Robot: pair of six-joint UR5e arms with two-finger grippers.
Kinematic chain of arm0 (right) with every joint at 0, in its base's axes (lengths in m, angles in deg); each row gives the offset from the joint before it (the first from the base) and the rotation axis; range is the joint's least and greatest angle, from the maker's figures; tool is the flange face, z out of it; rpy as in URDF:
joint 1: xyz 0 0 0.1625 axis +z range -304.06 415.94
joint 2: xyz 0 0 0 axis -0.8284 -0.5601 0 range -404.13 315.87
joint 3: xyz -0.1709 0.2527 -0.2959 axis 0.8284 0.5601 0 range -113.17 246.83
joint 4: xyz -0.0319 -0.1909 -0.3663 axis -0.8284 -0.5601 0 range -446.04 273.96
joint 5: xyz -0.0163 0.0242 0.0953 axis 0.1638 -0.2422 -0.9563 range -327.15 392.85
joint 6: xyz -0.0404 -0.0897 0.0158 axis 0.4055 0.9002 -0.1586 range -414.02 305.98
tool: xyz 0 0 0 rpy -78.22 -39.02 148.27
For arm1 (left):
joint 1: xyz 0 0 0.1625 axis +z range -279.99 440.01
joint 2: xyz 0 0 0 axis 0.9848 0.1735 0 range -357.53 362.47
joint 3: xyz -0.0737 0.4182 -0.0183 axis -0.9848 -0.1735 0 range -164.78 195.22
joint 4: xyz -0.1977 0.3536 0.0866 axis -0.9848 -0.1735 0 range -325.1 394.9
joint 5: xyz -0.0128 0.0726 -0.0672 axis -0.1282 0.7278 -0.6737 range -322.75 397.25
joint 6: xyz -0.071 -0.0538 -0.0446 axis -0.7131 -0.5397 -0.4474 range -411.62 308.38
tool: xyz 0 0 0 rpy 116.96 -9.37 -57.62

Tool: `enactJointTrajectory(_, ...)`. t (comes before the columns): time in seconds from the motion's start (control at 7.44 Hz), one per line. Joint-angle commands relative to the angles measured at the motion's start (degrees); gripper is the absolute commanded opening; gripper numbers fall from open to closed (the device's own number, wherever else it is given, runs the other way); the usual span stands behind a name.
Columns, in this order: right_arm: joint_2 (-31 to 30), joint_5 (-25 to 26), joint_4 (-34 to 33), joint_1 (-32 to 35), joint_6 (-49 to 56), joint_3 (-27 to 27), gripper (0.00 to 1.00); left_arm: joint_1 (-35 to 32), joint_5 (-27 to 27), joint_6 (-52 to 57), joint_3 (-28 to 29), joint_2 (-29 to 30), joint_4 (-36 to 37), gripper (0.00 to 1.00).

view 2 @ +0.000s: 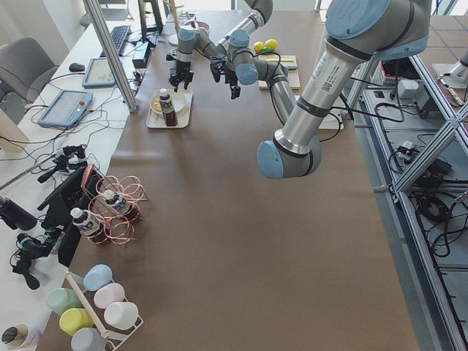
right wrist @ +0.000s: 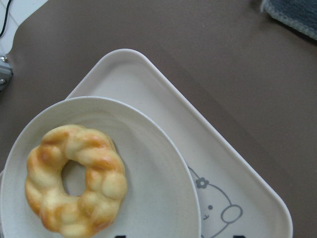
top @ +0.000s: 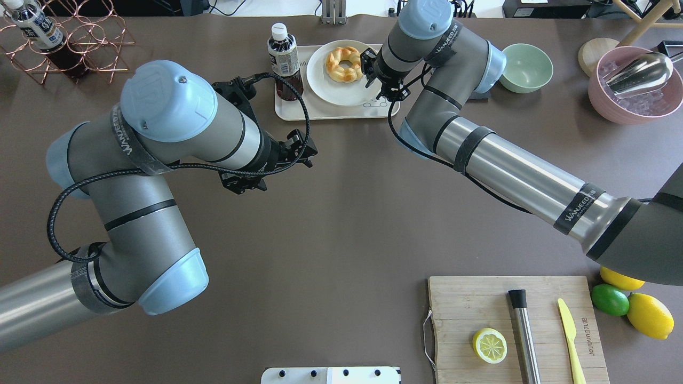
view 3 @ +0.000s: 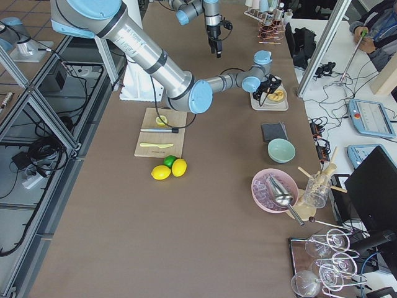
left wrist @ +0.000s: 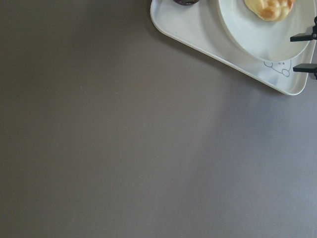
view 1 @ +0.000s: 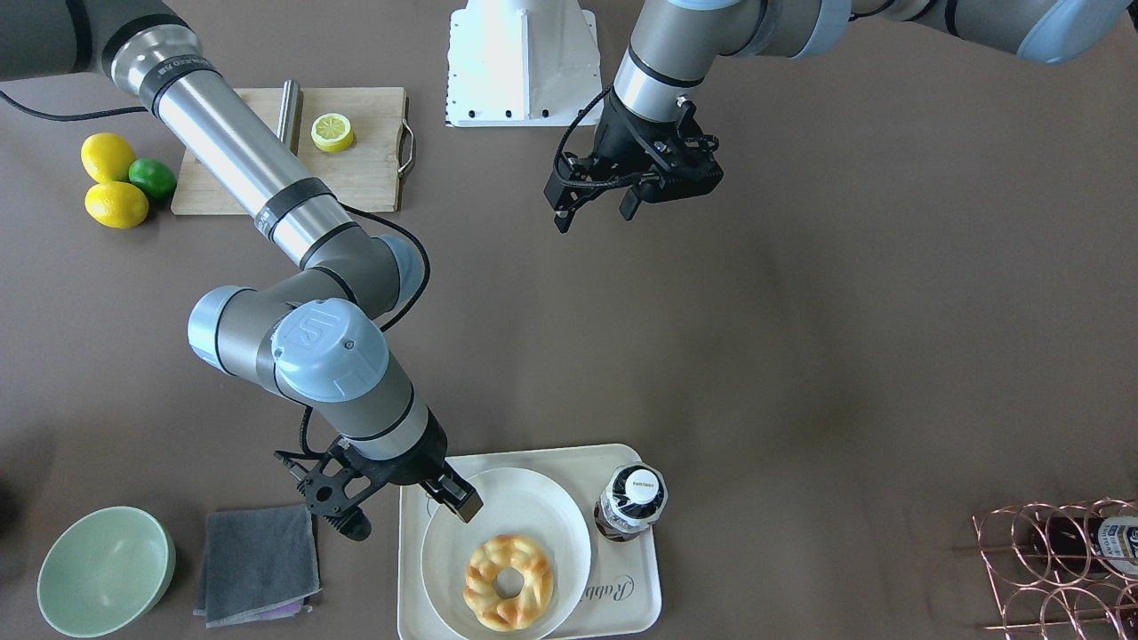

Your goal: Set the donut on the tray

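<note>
The golden braided donut [view 1: 508,582] lies on a round white plate [view 1: 533,498], which sits on the cream tray [view 1: 642,591] at the edge of the brown bench [view 1: 800,356]. A dark bottle [view 1: 631,502] stands upright on the tray just beside the plate. The right gripper [view 1: 407,514] hangs over the tray's end near the plate, jaws spread, empty. The left gripper [view 1: 595,213] hovers over bare bench, well apart from the tray, jaws spread and holding nothing.

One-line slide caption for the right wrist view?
Braided donut on a white plate atop the cream tray.
</note>
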Motion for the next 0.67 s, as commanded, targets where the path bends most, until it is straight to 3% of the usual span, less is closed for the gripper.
enactJointTrajectory(0.0, -3.7, -5.0, -10.6, 2.6, 13.2, -10.7, 1.0, -1.1, -0.3, 4.7, -2.3, -0.5, 4.4, 0.97)
enactJointTrajectory(0.27, -12.1, -8.0, -22.1, 4.9, 27.5, -25.4, 1.0, -4.3, -0.6, 24.1, -5.3, -1.0, 14.8, 0.97)
enactJointTrajectory(0.4, -16.8, -11.6, -22.8, 8.1, 34.2, -29.4, 1.0, -6.6, -2.5, 31.5, -7.7, -5.2, 15.6, 0.97)
enactJointTrajectory(0.54, -21.5, -14.2, -22.8, 11.6, 39.5, -32.6, 1.0, -11.2, -8.0, 40.2, -8.3, -8.2, 15.6, 0.97)
